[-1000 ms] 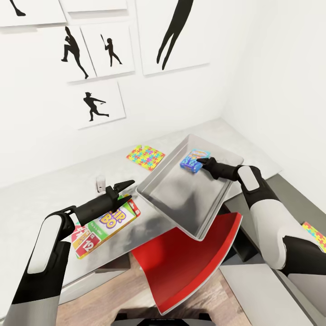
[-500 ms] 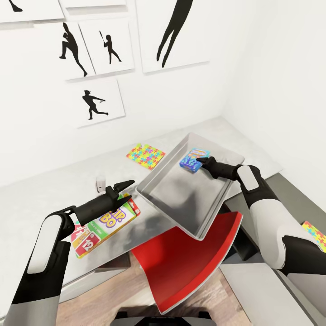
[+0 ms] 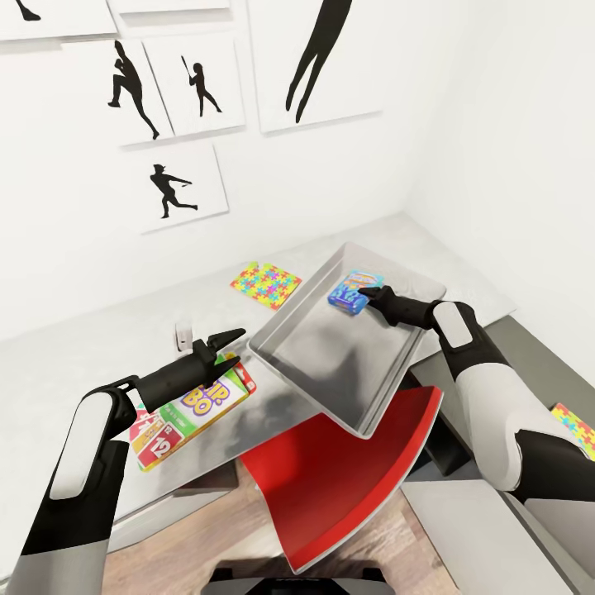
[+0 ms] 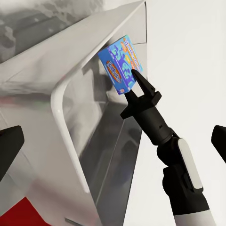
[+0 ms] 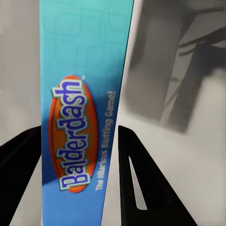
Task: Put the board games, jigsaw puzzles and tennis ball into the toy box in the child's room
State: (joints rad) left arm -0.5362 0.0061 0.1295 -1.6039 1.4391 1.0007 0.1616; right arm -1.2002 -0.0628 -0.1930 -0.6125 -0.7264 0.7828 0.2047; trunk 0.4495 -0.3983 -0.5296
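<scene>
My right gripper (image 3: 368,296) is shut on the small blue Balderdash board game (image 3: 350,291), holding it tilted on edge inside the far end of the pale grey toy box (image 3: 330,364). Its dark fingers (image 5: 141,183) press both long sides of the box (image 5: 84,117). My left gripper (image 3: 227,340) hovers open over the Skip-Bo board game (image 3: 194,405), which lies flat on the table (image 3: 74,372). One jigsaw puzzle (image 3: 265,285) lies flat behind the toy box, another (image 3: 576,428) at the far right. The tennis ball and the bed are out of view.
A red-seated chair (image 3: 347,479) stands under the toy box's near corner, which overhangs the table edge. A small white object (image 3: 183,335) stands by my left gripper. White walls with black baseball silhouette pictures (image 3: 178,190) close off the back and right.
The head view has shifted very slightly. Both arms and the blue board game hold the same places.
</scene>
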